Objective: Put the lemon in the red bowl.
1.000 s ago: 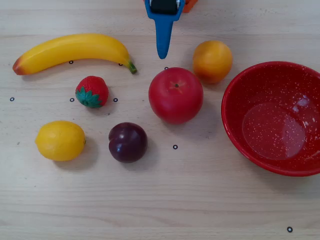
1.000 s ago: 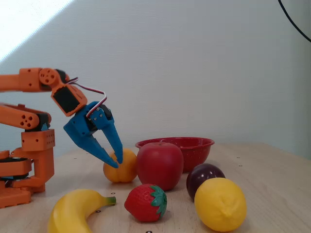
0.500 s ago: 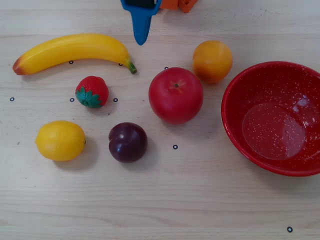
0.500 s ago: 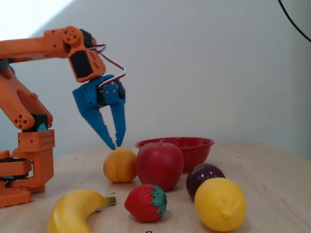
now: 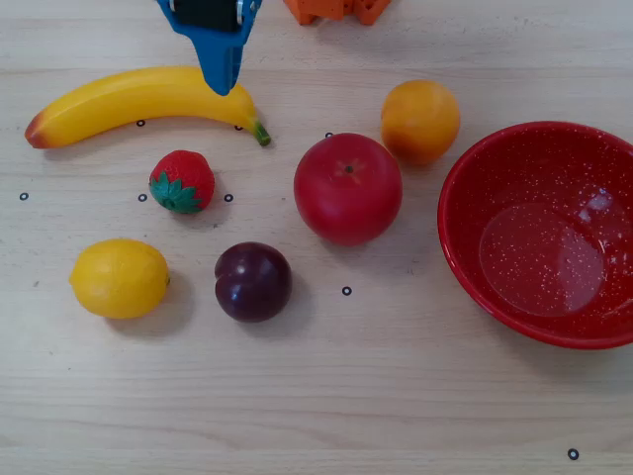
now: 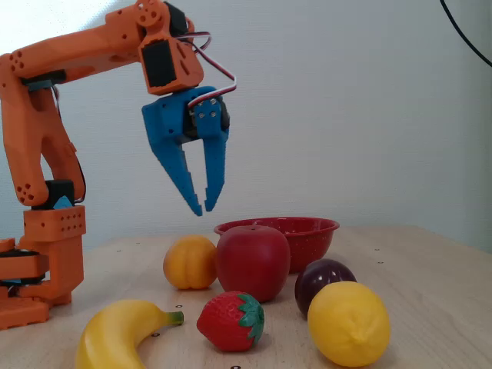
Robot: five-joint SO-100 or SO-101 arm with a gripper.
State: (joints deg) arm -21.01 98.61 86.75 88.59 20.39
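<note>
The lemon [image 5: 120,278] is a bright yellow oval lying on the table at the lower left of the overhead view; in the fixed view it [image 6: 348,323] sits near the camera. The red bowl [image 5: 539,233] with white speckles stands empty at the right; in the fixed view it [image 6: 307,234] is at the back. My blue gripper [image 5: 222,81] hangs high over the banana, far from the lemon. In the fixed view the gripper [image 6: 204,207] points down with its fingertips almost touching, holding nothing.
A banana [image 5: 134,102], a strawberry [image 5: 182,181], a dark plum [image 5: 253,282], a red apple-like fruit [image 5: 347,188] and an orange fruit [image 5: 420,121] also lie on the table. The orange arm base [image 6: 38,254] stands at the fixed view's left.
</note>
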